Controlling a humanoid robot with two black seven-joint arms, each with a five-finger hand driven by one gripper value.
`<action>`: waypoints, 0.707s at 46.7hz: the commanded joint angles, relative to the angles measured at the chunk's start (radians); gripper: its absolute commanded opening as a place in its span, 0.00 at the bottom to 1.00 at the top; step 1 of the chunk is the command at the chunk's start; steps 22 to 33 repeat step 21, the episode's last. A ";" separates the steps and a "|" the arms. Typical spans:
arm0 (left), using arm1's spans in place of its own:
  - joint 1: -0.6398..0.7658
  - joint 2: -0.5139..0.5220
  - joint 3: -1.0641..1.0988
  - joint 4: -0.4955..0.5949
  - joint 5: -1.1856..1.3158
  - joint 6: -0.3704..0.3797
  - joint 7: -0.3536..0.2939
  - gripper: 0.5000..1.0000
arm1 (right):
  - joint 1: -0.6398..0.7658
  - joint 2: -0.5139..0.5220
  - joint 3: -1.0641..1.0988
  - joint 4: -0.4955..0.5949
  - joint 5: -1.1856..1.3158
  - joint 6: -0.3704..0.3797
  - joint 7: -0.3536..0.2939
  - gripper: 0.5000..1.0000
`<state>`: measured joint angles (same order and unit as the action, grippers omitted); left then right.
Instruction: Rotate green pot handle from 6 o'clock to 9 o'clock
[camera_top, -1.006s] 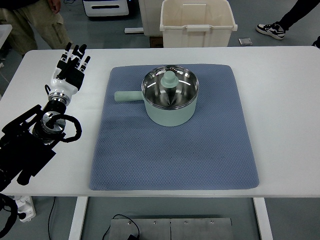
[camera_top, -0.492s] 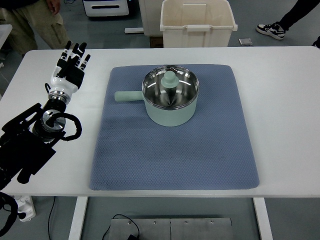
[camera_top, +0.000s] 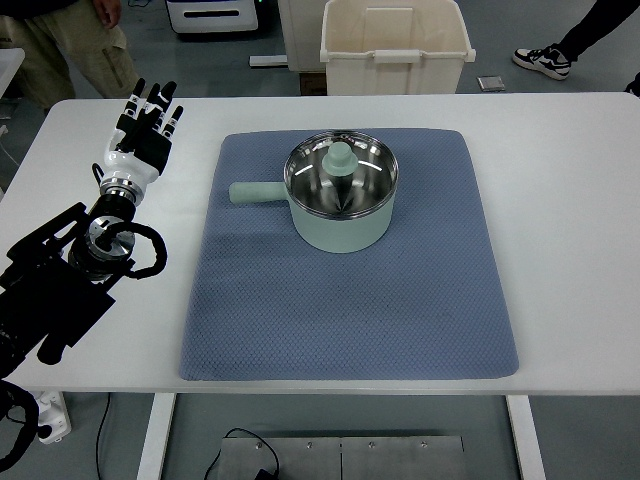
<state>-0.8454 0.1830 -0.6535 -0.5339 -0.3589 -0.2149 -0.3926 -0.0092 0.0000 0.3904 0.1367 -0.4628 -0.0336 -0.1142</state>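
A pale green pot (camera_top: 340, 205) with a shiny lid stands on the far half of a blue mat (camera_top: 345, 300). Its handle (camera_top: 257, 192) sticks out to the picture's left, at 9 o'clock. A green knob (camera_top: 340, 157) shows on top of the lid. My left hand (camera_top: 147, 125) is over the white table to the left of the mat, well apart from the handle, fingers spread and holding nothing. The right arm does not show.
The white table (camera_top: 570, 200) carries the mat. A cream bin (camera_top: 394, 45) stands on the floor behind the table. A person's legs (camera_top: 60, 45) are at the far left, and a shoe (camera_top: 540, 60) at the far right.
My left hand has drifted slightly to the right along the table's left side. The pot and its handle have not moved.
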 joint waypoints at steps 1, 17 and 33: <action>0.000 -0.002 0.000 0.000 0.000 0.000 0.000 1.00 | 0.000 0.000 0.001 0.000 0.001 0.000 0.001 1.00; -0.003 -0.008 -0.002 0.000 0.000 0.000 -0.002 1.00 | 0.000 0.000 0.001 0.000 0.003 0.000 0.001 1.00; -0.004 -0.008 -0.002 0.000 0.001 0.000 -0.002 1.00 | 0.000 0.000 0.001 0.000 0.003 0.000 0.001 1.00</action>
